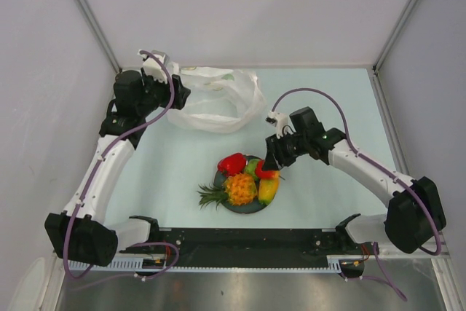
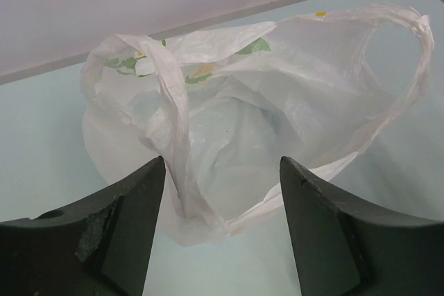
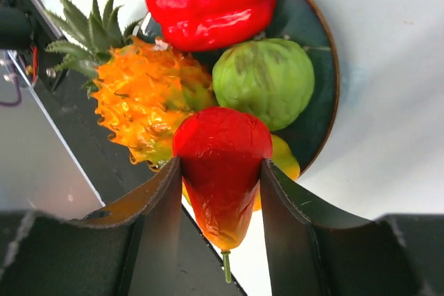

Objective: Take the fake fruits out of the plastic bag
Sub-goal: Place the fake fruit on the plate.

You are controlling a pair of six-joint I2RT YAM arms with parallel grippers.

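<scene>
The white plastic bag point(image 1: 211, 98) lies crumpled at the back of the table, mouth open; it fills the left wrist view point(image 2: 243, 102) and no fruit shows inside. My left gripper point(image 1: 173, 97) is open at the bag's left edge, its fingertips point(image 2: 154, 171) just short of the plastic. My right gripper point(image 1: 271, 164) is shut on a red cone-shaped fruit point(image 3: 220, 164) with a green stem, held over the dark plate point(image 1: 251, 206). On the plate lie the pineapple point(image 1: 237, 189), a red fruit point(image 1: 231, 163), a green round fruit point(image 3: 263, 81) and a yellow fruit point(image 1: 269, 189).
The black rail point(image 1: 240, 242) with both arm bases runs along the near edge. White walls close the table at the back and sides. The plate point(image 3: 322, 39) sits just behind the rail, at the table's middle.
</scene>
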